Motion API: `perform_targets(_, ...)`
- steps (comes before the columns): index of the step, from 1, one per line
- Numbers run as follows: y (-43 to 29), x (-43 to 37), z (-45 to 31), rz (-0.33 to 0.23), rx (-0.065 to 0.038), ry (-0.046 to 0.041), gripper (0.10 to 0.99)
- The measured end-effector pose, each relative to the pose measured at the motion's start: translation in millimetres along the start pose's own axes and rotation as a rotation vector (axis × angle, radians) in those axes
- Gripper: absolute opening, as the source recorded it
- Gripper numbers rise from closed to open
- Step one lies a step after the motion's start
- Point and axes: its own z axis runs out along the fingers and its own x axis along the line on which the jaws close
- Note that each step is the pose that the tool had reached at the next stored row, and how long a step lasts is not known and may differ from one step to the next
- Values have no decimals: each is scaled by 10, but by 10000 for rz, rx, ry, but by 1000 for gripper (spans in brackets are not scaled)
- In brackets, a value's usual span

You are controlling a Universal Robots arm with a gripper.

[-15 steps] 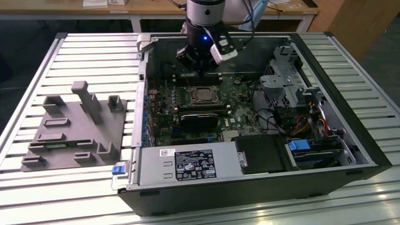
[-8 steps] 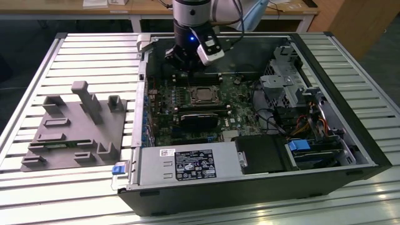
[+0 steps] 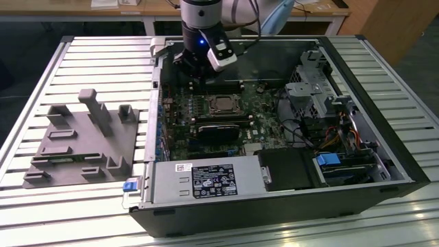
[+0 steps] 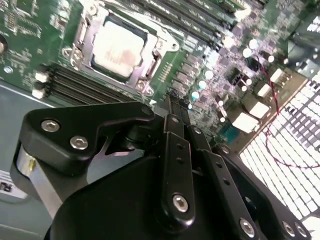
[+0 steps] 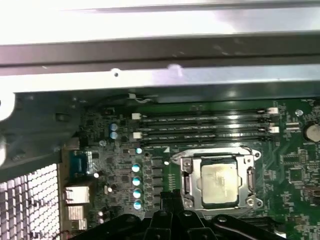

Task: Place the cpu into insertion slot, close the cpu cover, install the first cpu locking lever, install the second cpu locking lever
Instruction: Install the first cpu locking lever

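Observation:
The cpu (image 3: 221, 104) (image 4: 118, 50) (image 5: 218, 184) lies flat in the insertion slot (image 3: 212, 109) on the green motherboard, its pale metal top showing. The cpu cover (image 4: 151, 59) (image 5: 187, 181) lies down around it as a silver frame. My gripper (image 3: 197, 76) (image 4: 173, 99) (image 5: 167, 196) hangs above the board beside the socket, toward the case's back wall. It touches nothing. Its black fingers (image 4: 176, 145) run together to one tip, shut with nothing between them.
A black rectangular block (image 3: 219, 131) sits just in front of the socket. The memory slots (image 5: 205, 127) lie behind it. A power supply (image 3: 199, 181), a drive cage (image 3: 312, 95) and cables (image 3: 336, 136) fill the case. A grey fixture plate (image 3: 79, 139) lies on the exterior view's left.

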Motion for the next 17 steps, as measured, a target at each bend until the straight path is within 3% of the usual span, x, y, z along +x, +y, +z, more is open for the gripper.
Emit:
perform_targets(6,71,113,16,-6,-1,-1,106)
perform_targets(17,246,130,39,-10,0,0,106)
